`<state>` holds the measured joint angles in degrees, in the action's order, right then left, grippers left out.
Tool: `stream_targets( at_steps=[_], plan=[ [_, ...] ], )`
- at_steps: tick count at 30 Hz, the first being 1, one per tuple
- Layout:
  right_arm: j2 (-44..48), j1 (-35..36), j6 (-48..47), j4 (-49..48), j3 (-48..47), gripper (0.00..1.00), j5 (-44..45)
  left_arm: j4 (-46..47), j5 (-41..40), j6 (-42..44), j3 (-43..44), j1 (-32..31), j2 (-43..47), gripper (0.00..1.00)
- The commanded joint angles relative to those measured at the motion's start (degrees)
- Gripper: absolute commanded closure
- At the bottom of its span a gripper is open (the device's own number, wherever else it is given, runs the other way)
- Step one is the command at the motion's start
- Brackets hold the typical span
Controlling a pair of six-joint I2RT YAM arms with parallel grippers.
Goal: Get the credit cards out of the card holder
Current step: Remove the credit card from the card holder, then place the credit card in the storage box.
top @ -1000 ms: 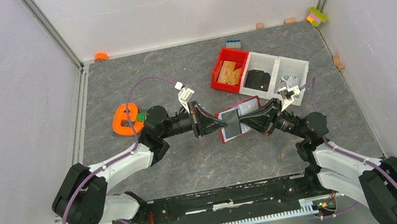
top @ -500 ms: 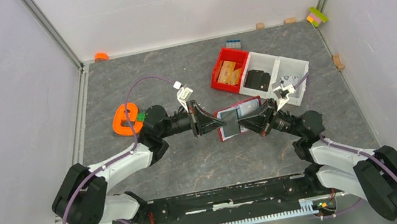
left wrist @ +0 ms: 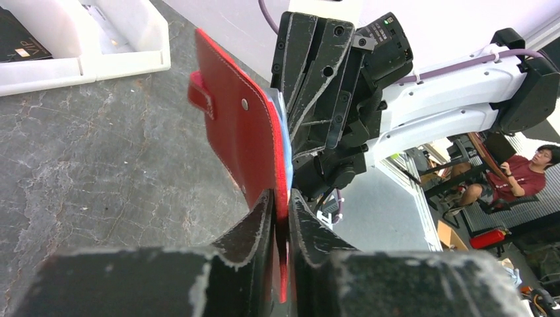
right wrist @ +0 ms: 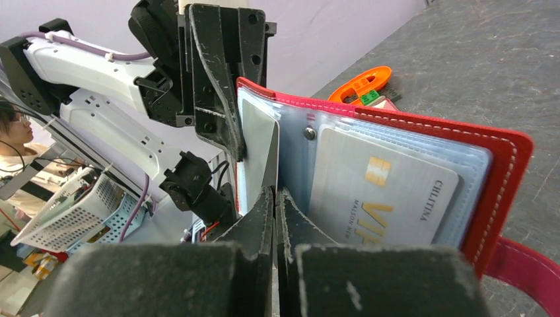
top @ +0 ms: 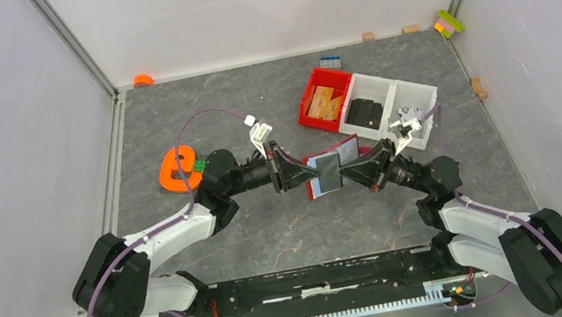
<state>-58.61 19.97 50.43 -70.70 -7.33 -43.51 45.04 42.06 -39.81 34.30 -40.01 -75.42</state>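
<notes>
The dark red card holder hangs open above the table between my two grippers. My left gripper is shut on the edge of its red cover. In the right wrist view the holder's clear sleeves show, with a silver credit card in the front sleeve. A plain grey credit card is in the middle of the open holder. My right gripper is shut on that card's lower edge. From above, this grey card lies between the left gripper and the right gripper.
A bright red bin with tan wooden pieces and two white bins stand right behind the holder. An orange tool lies to the left. A blue brick and small blocks sit along the back wall. White walls enclose the table.
The card holder is still held between the grippers. My right gripper has closed on the grey card. The jaws of my left gripper have stayed shut.
</notes>
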Motion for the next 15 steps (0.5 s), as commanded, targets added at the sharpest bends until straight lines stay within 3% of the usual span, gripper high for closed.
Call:
stream_targets(
  at_steps=[1,4,10,15],
  plan=[
    [0.49,-1.92,1.35,-2.44,0.96,1.0,1.41,1.71,0.59,1.49,-0.32,-0.51,2.79,0.89],
    [0.33,-2.47,1.7,-2.3,1.13,1.0,1.49,1.51,0.31,1.56,-0.48,-0.51,2.98,0.98],
    [0.46,-3.32,1.94,-1.97,1.4,1.0,1.88,0.41,-1.12,2.3,-0.88,-0.49,3.72,0.98],
    [3.1,-5.14,0.22,2.22,2.41,1.0,4.43,-5.5,-6.88,4.79,-1.16,-0.08,5.98,0.98]
  ],
)
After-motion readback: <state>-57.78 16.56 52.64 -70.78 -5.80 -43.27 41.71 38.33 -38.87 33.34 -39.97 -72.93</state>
